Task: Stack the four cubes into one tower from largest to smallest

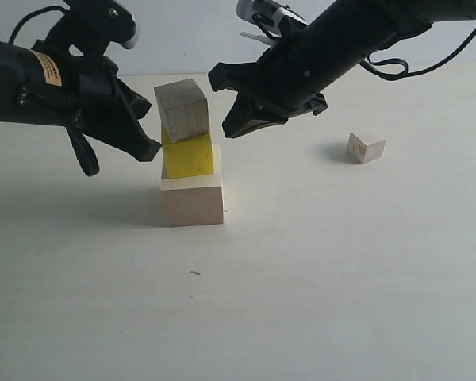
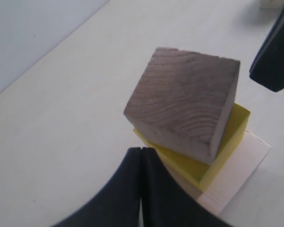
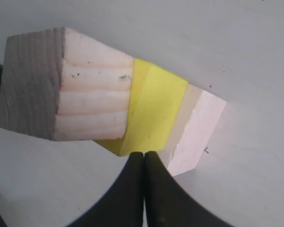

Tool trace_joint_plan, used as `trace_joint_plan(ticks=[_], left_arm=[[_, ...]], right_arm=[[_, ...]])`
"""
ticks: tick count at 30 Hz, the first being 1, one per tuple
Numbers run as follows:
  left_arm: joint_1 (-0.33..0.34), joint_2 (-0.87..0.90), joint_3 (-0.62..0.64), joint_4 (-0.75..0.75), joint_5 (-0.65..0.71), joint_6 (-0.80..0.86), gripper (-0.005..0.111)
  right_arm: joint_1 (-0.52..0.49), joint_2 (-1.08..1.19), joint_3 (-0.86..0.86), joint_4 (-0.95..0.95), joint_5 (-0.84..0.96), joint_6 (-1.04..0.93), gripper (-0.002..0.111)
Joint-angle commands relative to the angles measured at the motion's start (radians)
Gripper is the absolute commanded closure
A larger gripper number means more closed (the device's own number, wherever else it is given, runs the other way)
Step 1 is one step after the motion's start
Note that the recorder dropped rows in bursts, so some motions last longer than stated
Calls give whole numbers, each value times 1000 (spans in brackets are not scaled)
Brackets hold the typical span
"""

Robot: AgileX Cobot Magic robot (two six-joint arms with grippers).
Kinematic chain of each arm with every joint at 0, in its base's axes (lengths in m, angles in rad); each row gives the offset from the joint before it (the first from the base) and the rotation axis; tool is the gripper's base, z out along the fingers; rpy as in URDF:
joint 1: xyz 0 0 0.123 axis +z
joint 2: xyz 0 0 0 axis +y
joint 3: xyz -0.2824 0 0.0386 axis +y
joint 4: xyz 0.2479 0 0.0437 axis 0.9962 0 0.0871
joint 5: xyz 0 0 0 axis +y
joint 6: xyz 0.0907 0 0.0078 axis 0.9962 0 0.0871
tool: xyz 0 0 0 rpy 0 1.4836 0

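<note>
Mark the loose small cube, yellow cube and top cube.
small wooden cube (image 1: 366,147), exterior view, its middle
yellow cube (image 1: 190,157), exterior view, front face
medium wooden cube (image 2: 182,93), left wrist view, top face

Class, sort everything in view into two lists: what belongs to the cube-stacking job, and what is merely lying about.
Belongs: large pale cube, yellow cube, medium grainy cube, small cube.
Lying about: only the table and a dark speck.

Small cube (image 1: 366,147) sits well right of stack (image 1: 190,156)
</note>
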Motion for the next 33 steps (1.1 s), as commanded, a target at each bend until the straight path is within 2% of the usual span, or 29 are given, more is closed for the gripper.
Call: trace_joint_plan(ticks=[1, 23, 28, 33], left_arm=[[-6, 16, -6, -11, -19, 5, 107], [-6, 16, -6, -11, -48, 12, 107], [-6, 16, -6, -11, -48, 12, 107], [-6, 16, -6, -11, -48, 12, 107]], right_arm=[[1, -7, -3, 25, 8, -26, 108], [1, -69, -3, 61, 42, -55, 108], [1, -69, -3, 154, 66, -126, 108], [1, -69, -3, 160, 68, -136, 108]])
